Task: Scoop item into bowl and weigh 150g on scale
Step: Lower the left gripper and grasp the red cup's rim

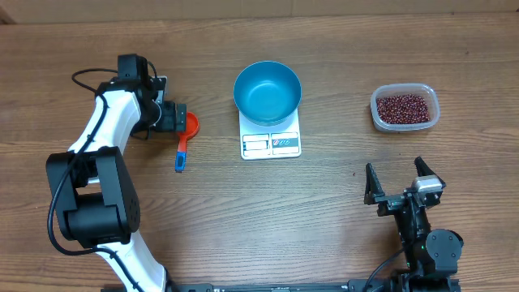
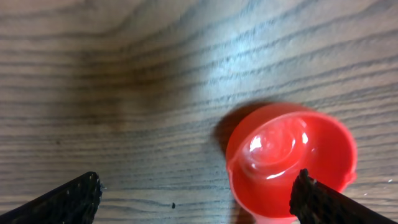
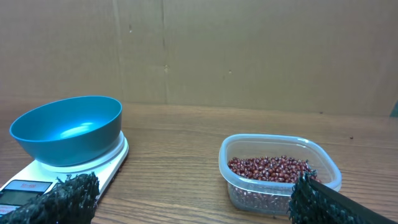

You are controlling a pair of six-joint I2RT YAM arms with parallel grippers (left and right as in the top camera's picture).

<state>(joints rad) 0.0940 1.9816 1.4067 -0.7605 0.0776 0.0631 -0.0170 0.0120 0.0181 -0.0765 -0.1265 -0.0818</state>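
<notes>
The scoop [image 1: 186, 139] is what we must reach first, and the left gripper [image 2: 196, 200] is by far the nearer hand: its jaws stand wide and empty low over the table [image 2: 124, 74], with the red cup [image 2: 291, 163] lying close by one fingertip, off centre rather than between the two. From above, the scoop runs lengthwise from that cup down its blue handle [image 1: 180, 158] toward the near edge, so we judge the grasp has to shift onto the handle and close across it. The beans [image 1: 403, 106], small, dark red and loose, sit in a clear tub [image 1: 375, 116] well off to the right, nearer the right gripper [image 1: 400, 180], also wide and empty. The blue bowl [image 1: 268, 91] stands empty on the white scale [image 1: 271, 144]
</notes>
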